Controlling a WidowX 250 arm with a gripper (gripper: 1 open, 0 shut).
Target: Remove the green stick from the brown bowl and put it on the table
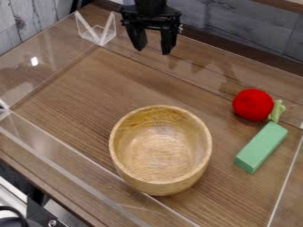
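Although the view takes in the whole counter (pixel 106 93), no brand, label or writing can be read on anything.

The green stick (pixel 261 147) is a flat rectangular bar, light mint green, plain and smooth, with squared ends. It lies flat on the counter near the right edge, just beside the clear acrylic wall (pixel 288 182) there, outside the brown bowl (pixel 161 149) and apart from its rim. Its long axis runs diagonally: the near end points toward the front-left corner, the far end toward the back-right, where it comes up close under the red ball (pixel 251 104). A small yellow-green piece (pixel 278 111) sits at the ball's right side, just above the stick's far end; whether it touches the stick cannot be told.

The brown bowl is round, light tan wood with visible grain and a thick rim. It stands upright toward the front edge, a little right of centre. Its inside shows only bare wood.

The hand (pixel 153 42) is black and hangs above the back edge of the counter, left of centre, fingers pointing down. The jaws stand wide apart with nothing between them. It is well apart from both bowl and stick.

A small clear acrylic stand (pixel 97 28) sits at the back-left, just left of the hand.
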